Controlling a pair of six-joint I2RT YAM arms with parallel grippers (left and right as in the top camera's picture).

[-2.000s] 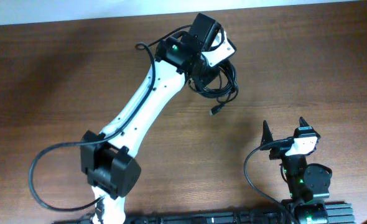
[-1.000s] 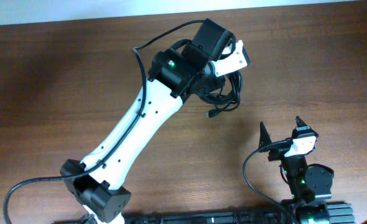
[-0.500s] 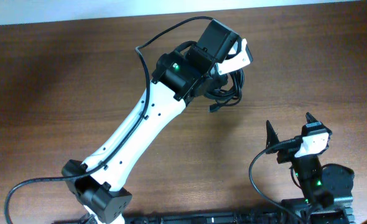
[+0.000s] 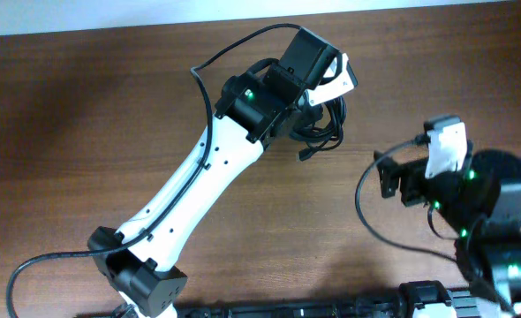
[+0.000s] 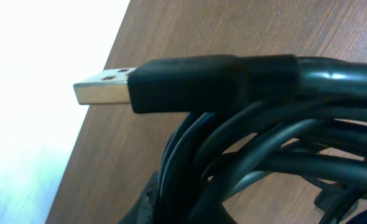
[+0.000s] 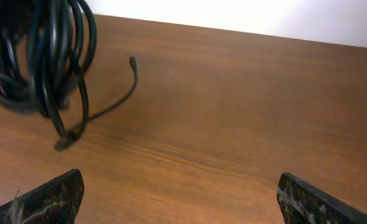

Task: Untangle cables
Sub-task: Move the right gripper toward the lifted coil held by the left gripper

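The cables [image 4: 328, 129] are a bundle of thin black loops hanging above the table from my left gripper [image 4: 319, 109], which is shut on them under the wrist. In the left wrist view the loops [image 5: 277, 137] fill the picture, with a metal USB plug [image 5: 102, 85] sticking out to the left. A loose plug end [image 4: 304, 155] dangles below the bundle. My right gripper [image 4: 393, 177] is open and empty to the right of the bundle, pointing towards it. From the right wrist the bundle [image 6: 43, 62] hangs at the upper left, well ahead of the spread fingertips [image 6: 50, 198].
The brown wooden table [image 4: 84, 132] has its far edge against a white wall [image 4: 110, 13]. My left arm [image 4: 203, 177] stretches diagonally across the middle. The right arm's base [image 4: 499, 265] stands at the lower right. A black rail [image 4: 331, 309] runs along the front edge.
My right arm has risen from its low pose and swung its open gripper towards the bundle. The left gripper first shifted the bundle slightly right, then held still.
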